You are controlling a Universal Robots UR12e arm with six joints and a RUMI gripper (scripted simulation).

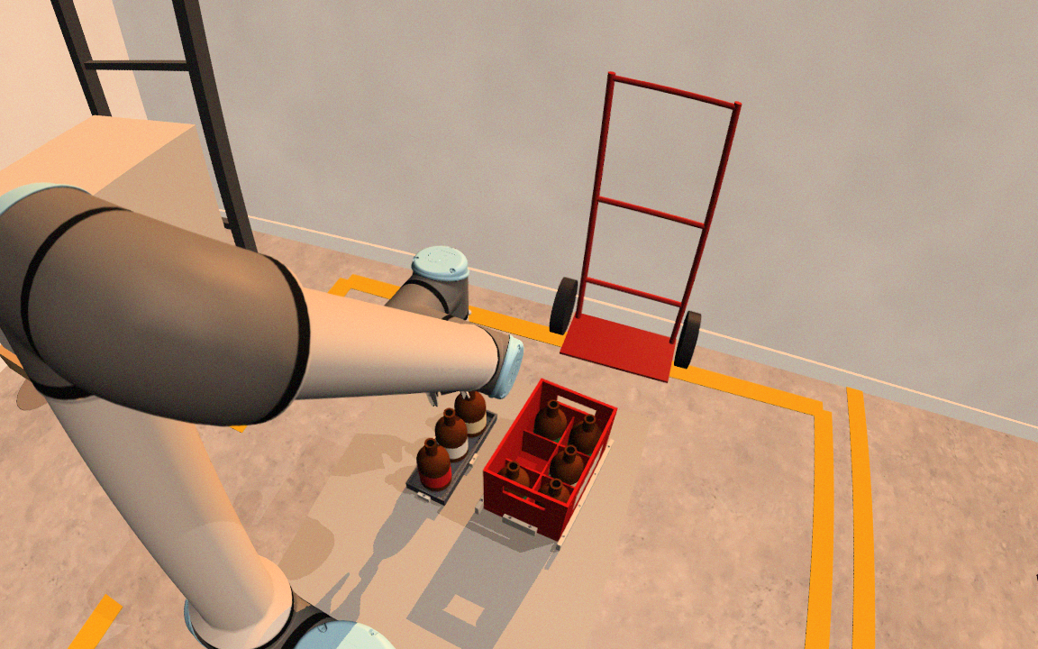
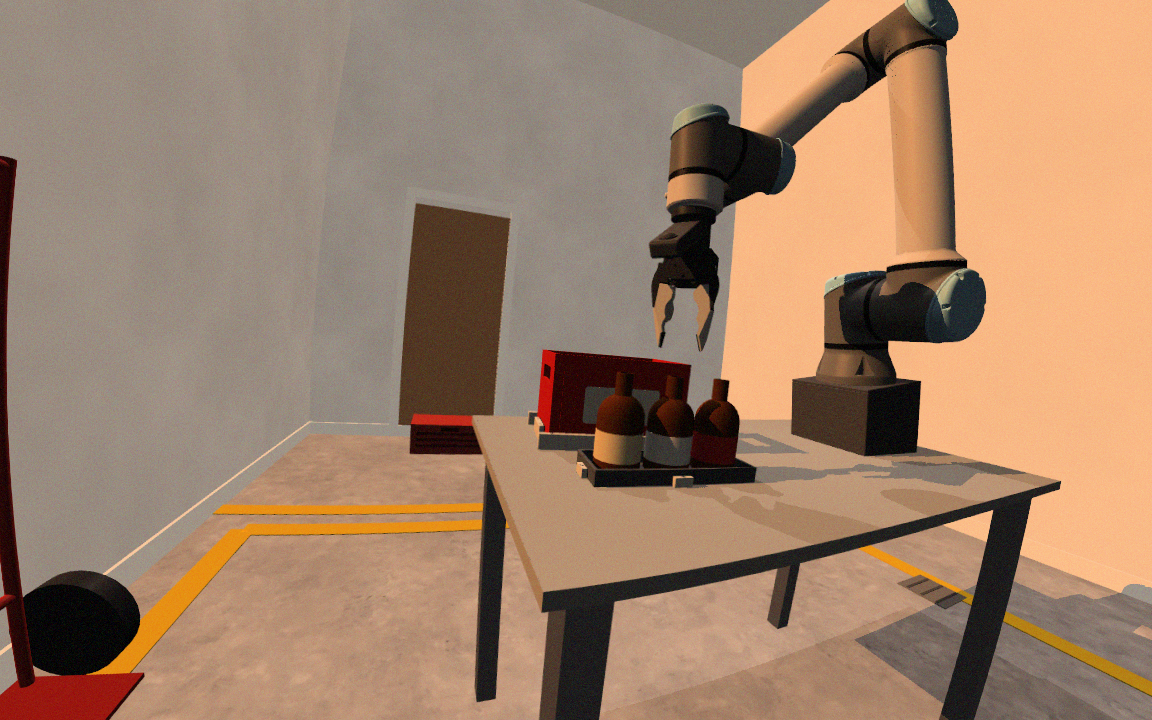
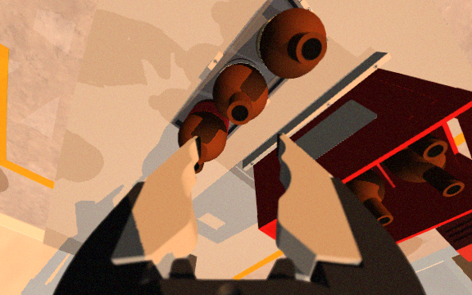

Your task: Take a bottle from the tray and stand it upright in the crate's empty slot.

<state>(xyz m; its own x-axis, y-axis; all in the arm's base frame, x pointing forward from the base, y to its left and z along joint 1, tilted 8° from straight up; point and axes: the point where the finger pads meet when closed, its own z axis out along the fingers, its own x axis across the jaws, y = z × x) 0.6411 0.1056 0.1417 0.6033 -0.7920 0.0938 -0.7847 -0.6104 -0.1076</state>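
Note:
The red crate (image 1: 498,494) (image 2: 566,394) (image 3: 404,98) holds several brown bottles. Its empty slot (image 1: 529,453) is the middle one on the side facing the tray. The dark tray (image 1: 452,481) (image 2: 714,475) (image 3: 249,52) beside it holds three upright brown bottles: one with a cream label (image 1: 470,413) (image 2: 618,420) (image 3: 293,43), one with a whitish label (image 1: 450,434) (image 2: 669,420) (image 3: 240,92) in the middle, and one with a red label (image 1: 433,463) (image 2: 715,420) (image 3: 205,131). My gripper (image 2: 681,346) (image 3: 238,136) is open and empty, pointing down above the bottles' tops. The arm mostly hides it in the top view.
The table (image 2: 616,537) carries the crate, the tray and small pale guide blocks around them. The arm's dark base block (image 2: 857,416) stands at the table's far side. A red hand truck (image 1: 619,347) stands on the floor by the wall.

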